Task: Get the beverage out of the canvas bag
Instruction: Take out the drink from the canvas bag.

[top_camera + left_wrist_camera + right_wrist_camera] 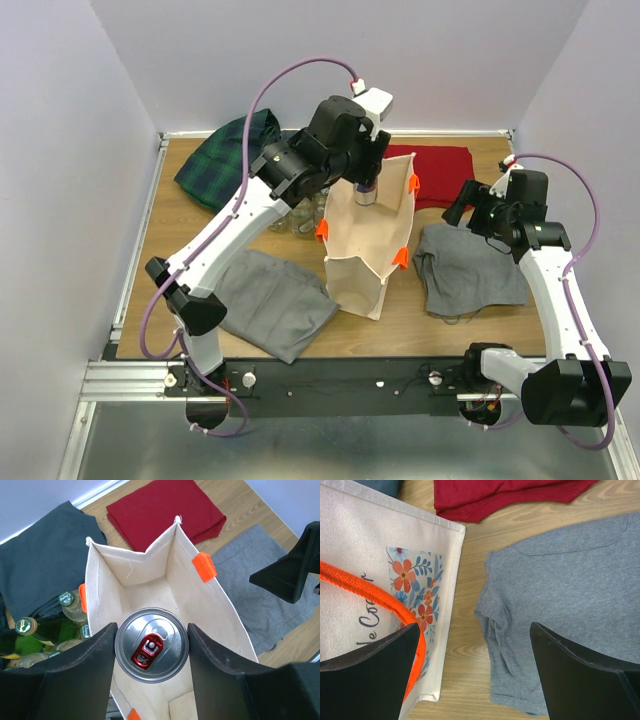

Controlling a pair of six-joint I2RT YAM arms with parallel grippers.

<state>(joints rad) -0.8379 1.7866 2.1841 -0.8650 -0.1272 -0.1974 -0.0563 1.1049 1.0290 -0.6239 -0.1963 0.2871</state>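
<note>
Top external, nearest: a grey cloth (270,300) lies at 8 o'clock from the canvas bag (360,255), which stands upright mid-table with its mouth open.
Right gripper: the right gripper (475,630) hovers at 3 o'clock of the bag over a second grey cloth (560,595). Its jaws are wide apart and hold nothing, and both fingers are well clear of the orange handles (365,587).
Left gripper: the left gripper (151,640) is clamped on the can (151,652), 1 finger on each side of the round wall.
Beverage: the can is upright, lid up with a red tab, at the far end of the bag's mouth and about level with the rim.
Further back: glass bottles (300,215) stand at 10 o'clock, close to the bag. A red cloth (435,170) lies at 1 o'clock and a green plaid cloth (228,155) at 11 o'clock.
Risk 1: nothing braces the bag, so a can rubbing the wall or snagging the rim could lift or tip it toward the bottles.
Risk 2: the smooth round wall is pinched on only 2 sides, so a jolt could make it slip back inside.
Hidden: the can's body and label lie under its lid. How much of it is below the rim is unclear. The bottles are cut off in the left wrist view.
</note>
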